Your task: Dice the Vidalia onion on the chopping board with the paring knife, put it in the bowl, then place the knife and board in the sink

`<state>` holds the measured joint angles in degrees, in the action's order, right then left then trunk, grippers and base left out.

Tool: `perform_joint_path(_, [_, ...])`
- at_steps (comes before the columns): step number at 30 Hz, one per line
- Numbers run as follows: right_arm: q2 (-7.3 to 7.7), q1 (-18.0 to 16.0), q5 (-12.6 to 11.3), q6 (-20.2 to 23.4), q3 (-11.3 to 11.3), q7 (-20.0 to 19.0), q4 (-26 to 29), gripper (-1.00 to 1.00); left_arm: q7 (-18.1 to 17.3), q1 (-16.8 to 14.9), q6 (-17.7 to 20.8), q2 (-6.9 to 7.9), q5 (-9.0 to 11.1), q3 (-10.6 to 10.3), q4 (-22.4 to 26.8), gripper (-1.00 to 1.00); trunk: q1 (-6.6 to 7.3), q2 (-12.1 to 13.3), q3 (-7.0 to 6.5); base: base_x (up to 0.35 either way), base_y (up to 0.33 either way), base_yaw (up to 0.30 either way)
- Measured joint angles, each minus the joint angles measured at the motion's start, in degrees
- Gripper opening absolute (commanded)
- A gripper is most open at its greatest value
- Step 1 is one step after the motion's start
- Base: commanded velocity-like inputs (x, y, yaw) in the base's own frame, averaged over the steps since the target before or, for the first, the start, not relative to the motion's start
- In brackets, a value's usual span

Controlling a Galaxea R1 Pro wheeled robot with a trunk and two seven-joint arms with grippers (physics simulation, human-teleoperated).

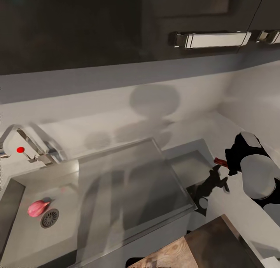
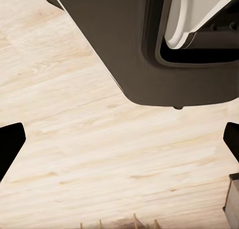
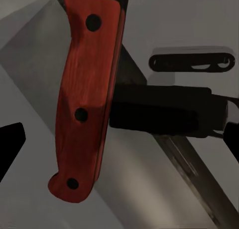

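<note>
Right jaws spread around paring knife [image 3: 87, 99] handle, arm low over countertop [image 1: 202, 143], left jaws spread.

text: none legible | labels: none | brands: none | numbers: none | signs: none

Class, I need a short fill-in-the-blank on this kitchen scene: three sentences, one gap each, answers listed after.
1. The onion lies in the sink beside the round ____.
2. The knob on the tap is coloured ____.
3. The paring knife has a reddish handle with ____ dark rivets.

Answers: drain; red; three
</note>
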<state>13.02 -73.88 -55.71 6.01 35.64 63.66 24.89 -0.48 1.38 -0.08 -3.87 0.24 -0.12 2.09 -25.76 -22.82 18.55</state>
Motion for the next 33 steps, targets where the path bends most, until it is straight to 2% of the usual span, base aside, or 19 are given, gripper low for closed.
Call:
perform_joint_path(15, [0.00,0.0,0.0,0.0,0.0,0.0,0.0,1.00,0.0,0.0,0.0,0.00,0.0,0.0,0.0,1.00,0.00,0.0,0.78,0.000,0.000,0.044])
perform_joint_path(33, [0.00,0.0,0.0,0.1,0.0,1.0,0.0,1.00,0.0,0.0,0.0,0.00,0.0,0.0,0.0,1.00,0.00,0.0,0.86,0.000,0.000,0.003])
